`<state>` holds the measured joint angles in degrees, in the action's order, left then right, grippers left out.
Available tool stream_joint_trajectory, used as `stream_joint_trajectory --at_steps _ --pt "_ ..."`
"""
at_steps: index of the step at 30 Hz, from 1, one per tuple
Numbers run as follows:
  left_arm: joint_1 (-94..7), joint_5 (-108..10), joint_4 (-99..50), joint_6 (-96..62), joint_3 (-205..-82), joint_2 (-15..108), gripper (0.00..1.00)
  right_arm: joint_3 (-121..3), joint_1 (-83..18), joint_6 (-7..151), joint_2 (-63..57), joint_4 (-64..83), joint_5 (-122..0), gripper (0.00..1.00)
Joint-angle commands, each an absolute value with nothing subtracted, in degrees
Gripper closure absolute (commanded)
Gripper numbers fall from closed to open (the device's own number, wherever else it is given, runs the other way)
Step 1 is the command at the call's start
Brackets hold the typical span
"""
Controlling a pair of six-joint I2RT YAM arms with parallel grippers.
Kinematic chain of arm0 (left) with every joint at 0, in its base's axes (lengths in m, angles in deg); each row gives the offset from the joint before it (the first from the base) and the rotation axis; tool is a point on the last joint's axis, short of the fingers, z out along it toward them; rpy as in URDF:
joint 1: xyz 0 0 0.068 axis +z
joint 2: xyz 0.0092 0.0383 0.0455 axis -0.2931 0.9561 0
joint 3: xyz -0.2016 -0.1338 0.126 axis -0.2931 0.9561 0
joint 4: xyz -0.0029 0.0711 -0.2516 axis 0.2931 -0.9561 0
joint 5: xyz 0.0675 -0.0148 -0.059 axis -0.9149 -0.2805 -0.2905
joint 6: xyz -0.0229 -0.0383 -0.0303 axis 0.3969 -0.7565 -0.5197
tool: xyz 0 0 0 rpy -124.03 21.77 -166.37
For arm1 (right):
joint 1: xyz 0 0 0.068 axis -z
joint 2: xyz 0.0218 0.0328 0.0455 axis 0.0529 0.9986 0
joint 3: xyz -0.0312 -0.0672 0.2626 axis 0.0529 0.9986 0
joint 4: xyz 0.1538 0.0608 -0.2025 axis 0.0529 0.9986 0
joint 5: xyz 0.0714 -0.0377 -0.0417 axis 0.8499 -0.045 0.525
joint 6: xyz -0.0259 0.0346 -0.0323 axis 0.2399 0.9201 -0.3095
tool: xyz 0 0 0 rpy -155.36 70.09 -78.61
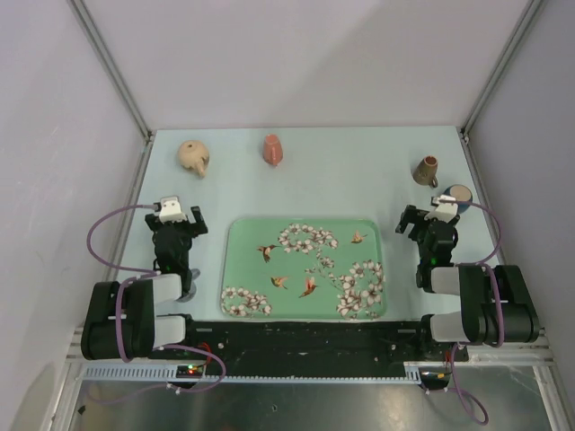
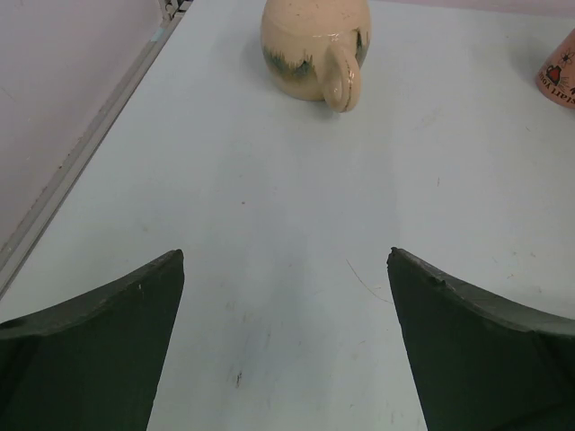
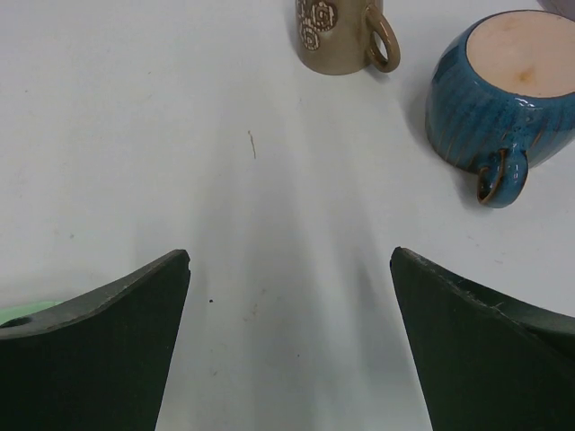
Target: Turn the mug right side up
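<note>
A blue ribbed mug [image 3: 499, 94] stands upside down on the table, its pale unglazed base up and its handle toward my right gripper; it also shows in the top view [image 1: 459, 195]. My right gripper [image 3: 292, 253] is open and empty, a short way in front of it and to its left, and shows in the top view [image 1: 426, 221]. A beige mug [image 2: 314, 45] stands at the back left [image 1: 193, 156], handle toward my left gripper [image 2: 286, 256], which is open, empty and well short of it [image 1: 182, 216].
A brown patterned mug [image 3: 341, 36] stands just left of the blue one [image 1: 427, 171]. A pink mug [image 1: 273, 150] sits at the back centre, its edge in the left wrist view [image 2: 561, 67]. A green floral tray [image 1: 244, 260] lies between the arms. Enclosure walls flank the table.
</note>
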<state>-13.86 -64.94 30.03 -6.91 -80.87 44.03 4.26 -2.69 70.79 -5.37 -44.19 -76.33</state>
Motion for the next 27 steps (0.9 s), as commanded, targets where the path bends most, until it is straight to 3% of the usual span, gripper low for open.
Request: stream_joint_trajectory --at_steps 1,9,12,15,20,23,27 --pt "-13.45 -66.25 33.75 -7.16 -81.90 43.02 0.02 3.07 -2.41 69.91 -6.72 -47.94 -76.70 0.00" --pt "-14.47 -65.45 31.78 -5.34 -83.49 41.72 0.02 -8.75 -2.85 71.09 -17.71 -22.26 -77.64 0.00" --pt "-14.57 -65.21 6.95 -4.60 -96.22 40.65 0.02 -12.84 -4.78 73.66 -23.20 -14.57 -71.32 0.00" --pt "-14.82 -53.95 -21.68 3.12 -117.52 41.82 0.02 -18.52 -8.19 73.28 -26.74 -6.70 -62.65 0.00" --pt "-18.06 -37.89 -69.63 30.49 -141.28 42.53 0.02 -29.38 -19.13 66.98 -28.00 8.83 -60.67 0.00" --pt "-21.92 -42.79 -89.47 46.29 -143.53 42.43 0.02 -34.10 -25.38 65.95 -27.80 15.45 -59.63 0.00" --pt "-29.47 -54.11 -97.05 54.40 -133.50 40.39 0.02 -35.06 -32.41 66.06 -27.70 18.47 -60.83 0.00"
